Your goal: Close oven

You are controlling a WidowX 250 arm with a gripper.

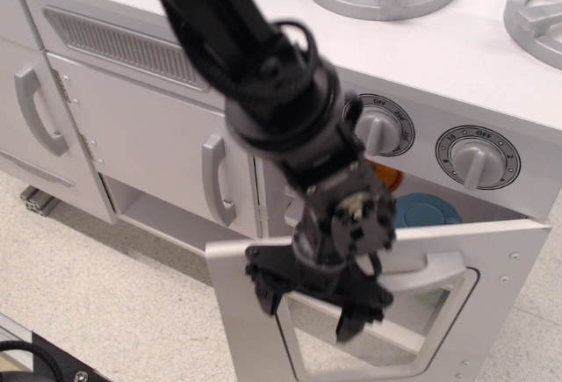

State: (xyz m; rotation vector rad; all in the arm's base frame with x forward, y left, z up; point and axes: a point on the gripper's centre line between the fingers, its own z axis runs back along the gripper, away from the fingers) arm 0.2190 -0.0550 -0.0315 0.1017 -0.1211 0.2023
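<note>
While black gripper (307,299) spreads open, white oven (492,268) door with rounded window tilts ajar.

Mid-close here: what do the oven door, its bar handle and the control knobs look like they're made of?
Oven door: probably painted wood or fibreboard; matte white, thick flat edges, visible screw heads. Bar handle: silver, satin sheen, likely painted plastic, possibly metal. Knobs: the same dull silver, moulded-looking, likely plastic.

The oven (439,215) is white, set under a row of grey knobs — its door (369,312) hangs partly open, tilted outward at the near right. The door has a rounded clear window and a silver bar handle (435,268); a blue round thing shows inside.
</note>
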